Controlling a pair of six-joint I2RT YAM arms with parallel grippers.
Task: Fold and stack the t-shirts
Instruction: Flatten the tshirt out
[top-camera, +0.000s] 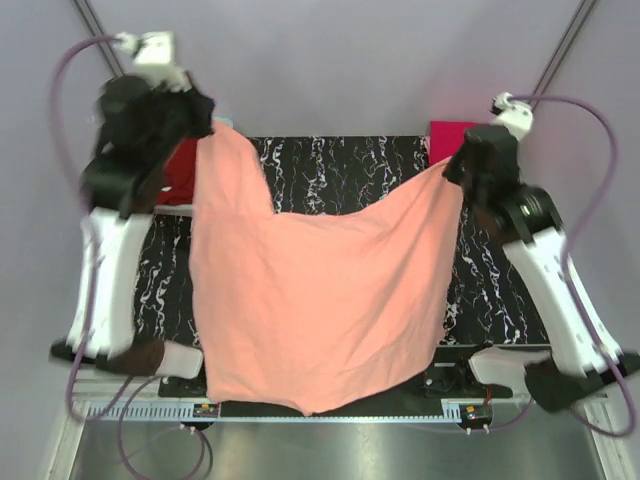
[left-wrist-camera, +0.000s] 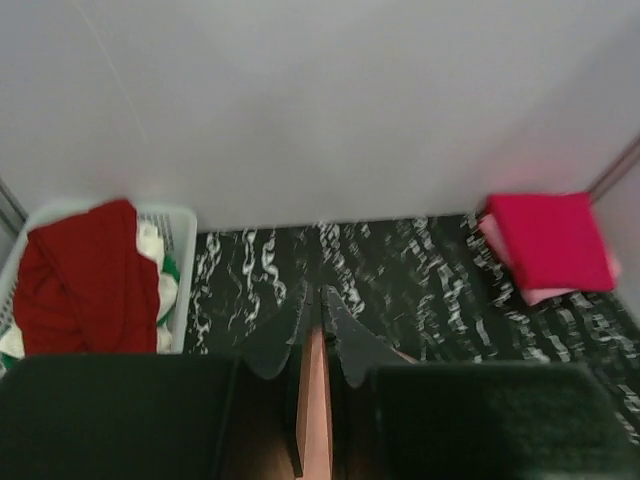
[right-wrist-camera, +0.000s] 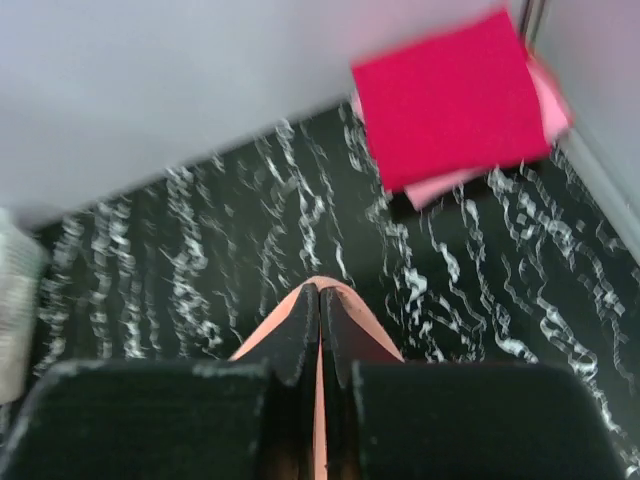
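A salmon-peach t-shirt (top-camera: 320, 300) hangs spread between both grippers and drapes over the table's near edge. My left gripper (top-camera: 207, 125) is raised at the far left, shut on one upper corner. In the left wrist view the left gripper (left-wrist-camera: 320, 297) pinches a strip of the salmon cloth (left-wrist-camera: 315, 400). My right gripper (top-camera: 452, 167) is shut on the other corner at the far right. The right wrist view shows the right gripper (right-wrist-camera: 320, 295) with salmon cloth (right-wrist-camera: 318, 431) between its fingers. A folded crimson t-shirt (right-wrist-camera: 445, 95) lies on a light pink one (right-wrist-camera: 555, 105) at the far right corner.
A white basket (left-wrist-camera: 185, 230) at the far left holds a dark maroon t-shirt (left-wrist-camera: 85, 280) and other cloth. The black marbled table (top-camera: 340, 160) shows beyond the hanging shirt. Grey walls close in the back, and the folded stack (top-camera: 452, 135) sits just behind the right gripper.
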